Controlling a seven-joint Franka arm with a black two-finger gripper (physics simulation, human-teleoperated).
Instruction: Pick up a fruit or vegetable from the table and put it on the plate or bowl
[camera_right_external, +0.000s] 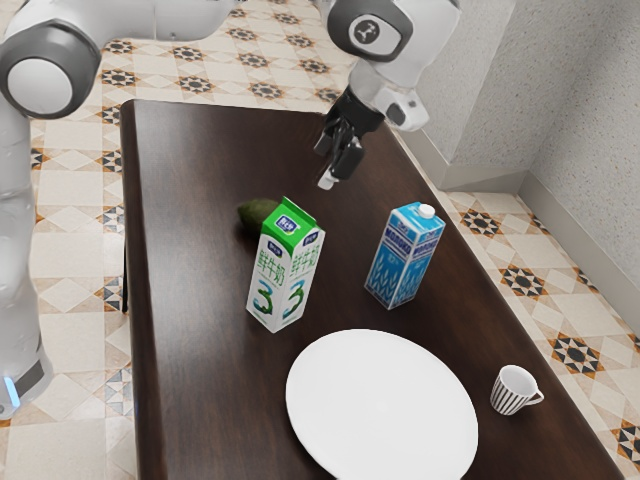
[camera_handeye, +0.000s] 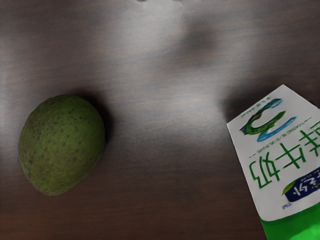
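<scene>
A green avocado (camera_right_external: 257, 212) lies on the dark wooden table (camera_right_external: 190, 330), partly hidden behind a green-and-white milk carton (camera_right_external: 285, 265). In the wrist view the avocado (camera_handeye: 61, 145) rests on bare wood, with the carton's top (camera_handeye: 282, 160) off to one side. My gripper (camera_right_external: 335, 178) hangs open above the table, up and toward the exterior view's right of the avocado, holding nothing. A large white plate (camera_right_external: 380, 405) sits near the table's front edge.
A blue-and-white carton (camera_right_external: 404, 255) stands upright to the exterior view's right of the green one. A striped cup (camera_right_external: 515, 390) sits by the plate near the table's right edge. Tiled floor surrounds the table.
</scene>
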